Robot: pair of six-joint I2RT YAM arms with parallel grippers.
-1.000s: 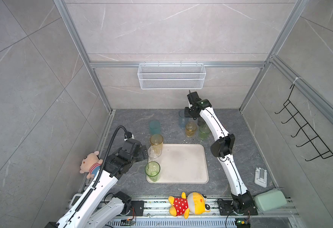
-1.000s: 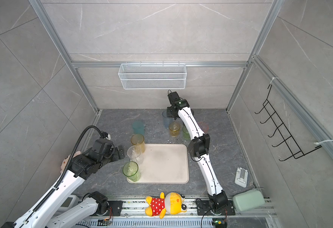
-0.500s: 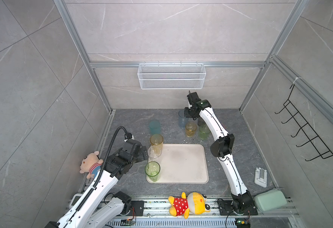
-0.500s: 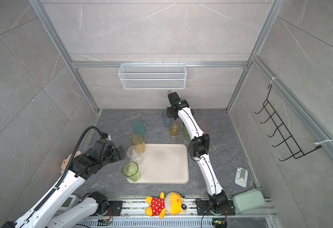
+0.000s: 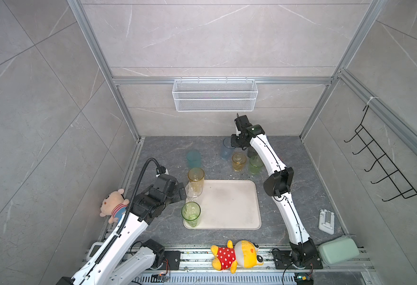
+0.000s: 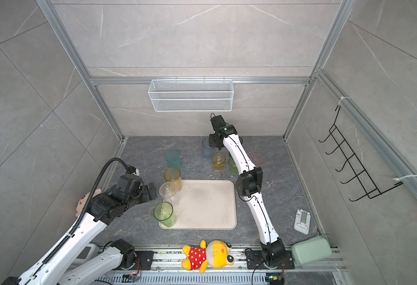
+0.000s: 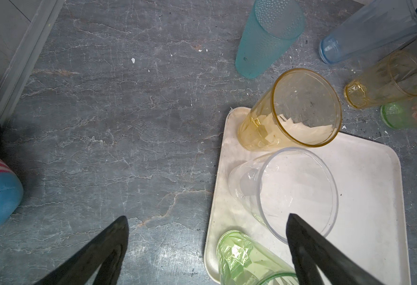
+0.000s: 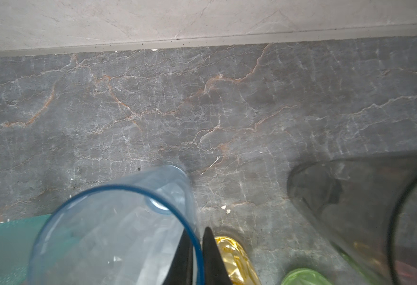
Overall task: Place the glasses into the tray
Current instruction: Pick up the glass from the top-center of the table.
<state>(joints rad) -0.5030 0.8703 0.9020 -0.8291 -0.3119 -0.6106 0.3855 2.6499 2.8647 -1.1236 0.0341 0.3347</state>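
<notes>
The right end effector is pressed together on the rim of the pale blue glass, with one finger inside the wall and one outside. That glass is upright, off the tray, toward the back of the bench. The left end effector is spread wide and holds nothing. It hangs at the tray's left edge, one finger over the bench and the other in front of the clear glass; whether it touches that rim I cannot tell. The tray lies in the middle of the bench and carries three glasses, all upright along its left side. They are a tall yellow glass at the far corner, the clear one just beside it, and a green glass at the near corner. Six glasses stand off the tray: the pale blue one, a teal glass, a short amber glass, a second green glass, a smoke-grey glass partly behind the right arm, and a pink glass, faint in a top view. That makes nine glasses in all.
</notes>
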